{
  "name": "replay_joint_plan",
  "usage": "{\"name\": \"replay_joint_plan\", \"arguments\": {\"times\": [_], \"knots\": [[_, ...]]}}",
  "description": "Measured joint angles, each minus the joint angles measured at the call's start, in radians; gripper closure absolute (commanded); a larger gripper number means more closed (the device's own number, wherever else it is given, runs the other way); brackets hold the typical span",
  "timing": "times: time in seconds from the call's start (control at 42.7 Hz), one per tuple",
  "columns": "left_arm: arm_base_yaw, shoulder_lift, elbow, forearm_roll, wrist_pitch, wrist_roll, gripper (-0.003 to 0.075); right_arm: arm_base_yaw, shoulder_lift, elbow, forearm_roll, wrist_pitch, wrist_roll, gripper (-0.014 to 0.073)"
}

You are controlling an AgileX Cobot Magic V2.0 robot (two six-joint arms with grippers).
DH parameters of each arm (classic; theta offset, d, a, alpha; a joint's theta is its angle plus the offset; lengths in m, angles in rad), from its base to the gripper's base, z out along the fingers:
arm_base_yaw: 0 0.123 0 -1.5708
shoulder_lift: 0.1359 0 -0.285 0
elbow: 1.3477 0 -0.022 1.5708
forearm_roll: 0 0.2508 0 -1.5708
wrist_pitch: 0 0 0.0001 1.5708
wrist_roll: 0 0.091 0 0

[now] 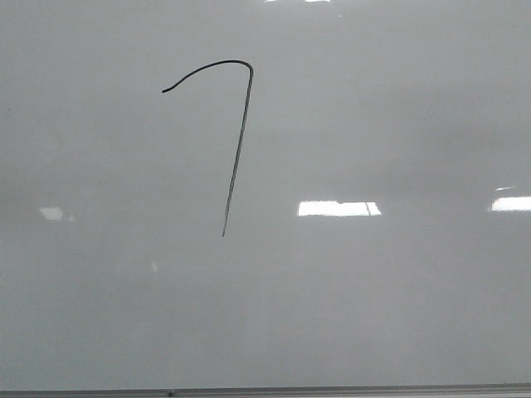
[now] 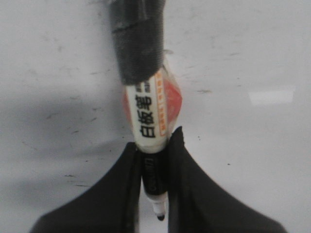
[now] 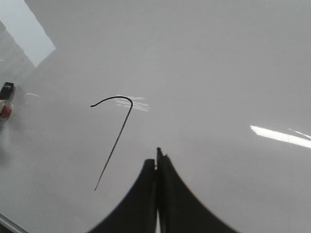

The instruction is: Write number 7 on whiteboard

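The number 7 (image 1: 237, 137) is drawn in thin black line on the whiteboard (image 1: 390, 124), upper left of centre in the front view. It also shows in the right wrist view (image 3: 116, 136). No gripper appears in the front view. My left gripper (image 2: 155, 145) is shut on a whiteboard marker (image 2: 151, 116), white and orange label, black-taped top, dark tip pointing down over the board (image 2: 252, 58). My right gripper (image 3: 156, 160) is shut and empty above the board (image 3: 218, 73), to the right of the 7's downstroke.
A thin grey metal edge strip (image 1: 265, 390) runs along the board's near side. Bright glare patches (image 1: 338, 208) lie on the board. In the right wrist view the marker's end (image 3: 6, 99) shows at the far left edge.
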State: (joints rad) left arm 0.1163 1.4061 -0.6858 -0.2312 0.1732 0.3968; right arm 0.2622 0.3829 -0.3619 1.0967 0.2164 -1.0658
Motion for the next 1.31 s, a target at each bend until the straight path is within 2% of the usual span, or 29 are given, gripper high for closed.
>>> {"name": "replay_joint_plan", "arguments": {"times": [0.187, 0.258, 0.328, 0.515, 0.585, 1.101, 1.171, 1.311], "knots": [[0.000, 0.032, 0.000, -0.002, -0.028, 0.000, 0.0737, -0.002, 0.000, 0.000, 0.002, 0.000, 0.000, 0.0662], [0.000, 0.031, 0.000, -0.013, -0.028, 0.000, 0.0708, -0.002, 0.000, 0.000, 0.002, 0.000, 0.000, 0.0662], [0.000, 0.032, 0.000, -0.017, -0.028, 0.000, 0.0635, -0.002, 0.000, 0.000, 0.002, 0.000, 0.000, 0.0662], [0.000, 0.040, 0.000, -0.031, -0.036, 0.000, 0.0360, -0.002, 0.000, 0.000, 0.002, 0.000, 0.000, 0.0662], [0.000, 0.040, -0.002, -0.033, -0.041, 0.000, 0.0320, -0.002, 0.000, 0.000, 0.002, 0.000, 0.001, 0.0662], [0.000, -0.126, -0.002, -0.035, -0.018, 0.000, 0.0321, -0.002, 0.000, 0.000, 0.002, 0.019, 0.001, 0.0662], [0.000, -0.192, -0.002, -0.035, 0.000, 0.000, 0.0352, -0.002, 0.000, 0.000, 0.002, 0.019, 0.001, 0.0662], [0.000, -0.370, -0.002, -0.035, 0.056, 0.000, 0.0513, -0.002, 0.000, 0.000, 0.002, 0.019, 0.001, 0.0662]]}}
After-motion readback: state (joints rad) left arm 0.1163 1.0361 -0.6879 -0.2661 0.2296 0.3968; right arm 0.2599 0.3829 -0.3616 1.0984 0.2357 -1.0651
